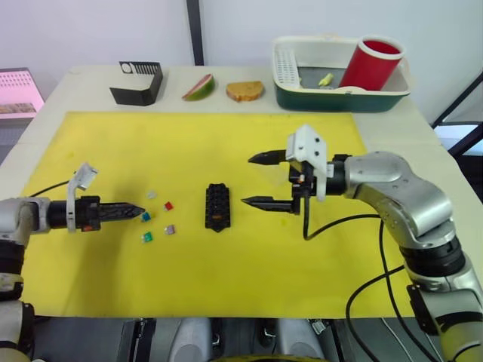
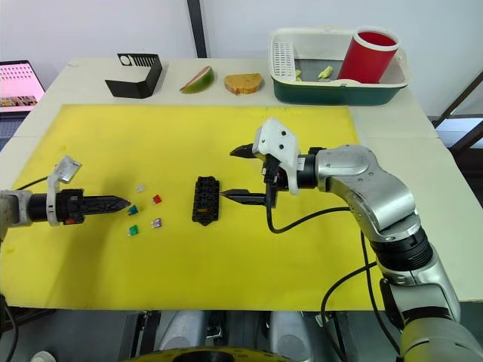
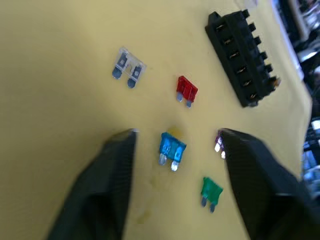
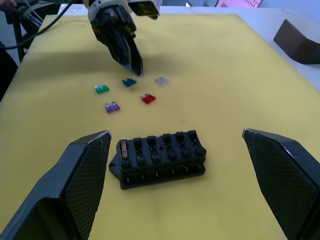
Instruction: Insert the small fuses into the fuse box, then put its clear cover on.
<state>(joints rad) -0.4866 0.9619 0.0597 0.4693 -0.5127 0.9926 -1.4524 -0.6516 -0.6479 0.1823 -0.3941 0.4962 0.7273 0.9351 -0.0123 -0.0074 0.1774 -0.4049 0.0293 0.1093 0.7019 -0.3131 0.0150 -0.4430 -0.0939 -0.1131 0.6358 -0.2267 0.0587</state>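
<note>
Left gripper (image 3: pixel 175 137), fingers spread and empty, straddles the blue fuse (image 3: pixel 171 149) lying flat on the mat (image 1: pixel 226 279) left of the fuse box (image 1: pixel 217 207); closing may skid or miss it.

The mat (image 1: pixel 226 264) is plain yellow on a pale table (image 1: pixel 90 79). The fuse box (image 1: pixel 217 207), just off the right gripper's (image 1: pixel 256 179) black tips, is black with an orange fuse (image 4: pixel 124 154) in one end slot. By the left gripper's (image 1: pixel 136 210) black tips lie the blue (image 3: pixel 171 148), green (image 3: pixel 211 191), purple (image 4: pixel 112 107), red (image 3: pixel 186 89) and pale grey (image 3: pixel 127 65) fuses. Beyond both grippers stand a black stand (image 1: pixel 138 83) with white slots, a red cup (image 1: pixel 371 62) and a green-and-white tray (image 1: pixel 339 96).
</note>
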